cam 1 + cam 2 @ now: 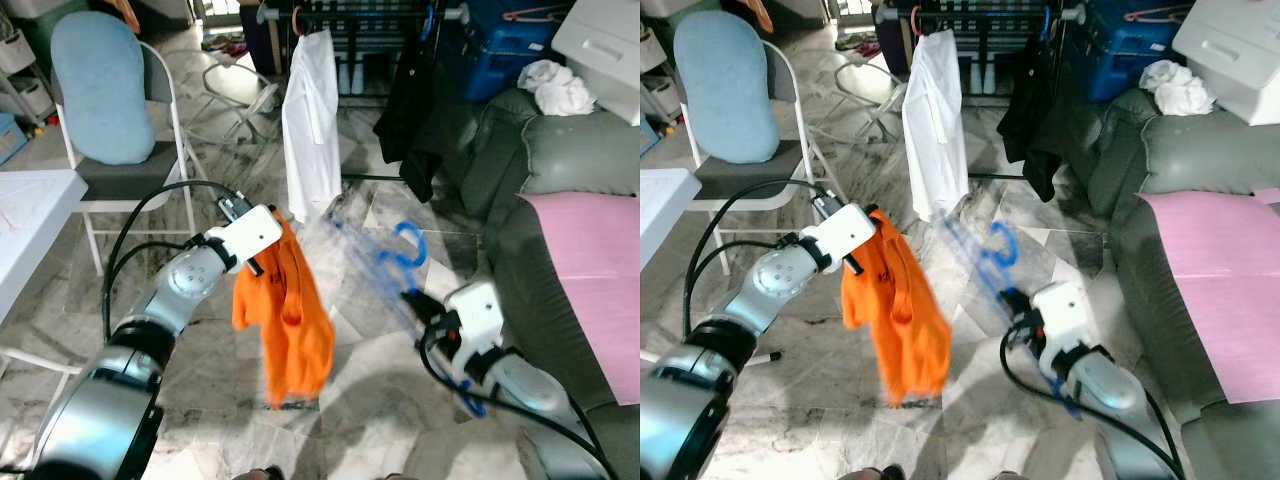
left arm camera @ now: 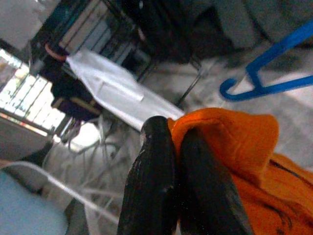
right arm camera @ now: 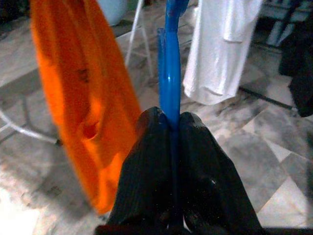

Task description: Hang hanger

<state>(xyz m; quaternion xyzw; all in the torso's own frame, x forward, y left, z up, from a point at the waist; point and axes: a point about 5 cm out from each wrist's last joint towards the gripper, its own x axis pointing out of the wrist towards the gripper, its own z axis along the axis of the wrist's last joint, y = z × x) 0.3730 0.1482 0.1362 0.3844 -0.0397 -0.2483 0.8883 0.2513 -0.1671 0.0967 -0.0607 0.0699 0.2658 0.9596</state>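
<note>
An orange garment [image 1: 285, 320] hangs from my left gripper [image 2: 173, 142], which is shut on its top edge at mid-height over the floor. To its right, my right gripper [image 3: 171, 120] is shut on a blue plastic hanger [image 1: 395, 262]. The hanger is motion-blurred, and its hook [image 1: 410, 240] points up and away from me. Hanger [image 3: 169, 73] and garment [image 3: 83, 93] are close together but apart. At the back stands a dark clothes rack [image 1: 370, 12] with a white shirt [image 1: 312, 125] and a black garment [image 1: 412, 110] hanging on it.
A white folding chair with a light-blue cushion [image 1: 105, 90] stands at the left, with a white table [image 1: 25, 215] nearer me. A grey sofa [image 1: 560, 160] with a pink cloth [image 1: 590, 260] runs along the right. Blue boxes [image 1: 510, 40] sit behind it. The floor is marble tile.
</note>
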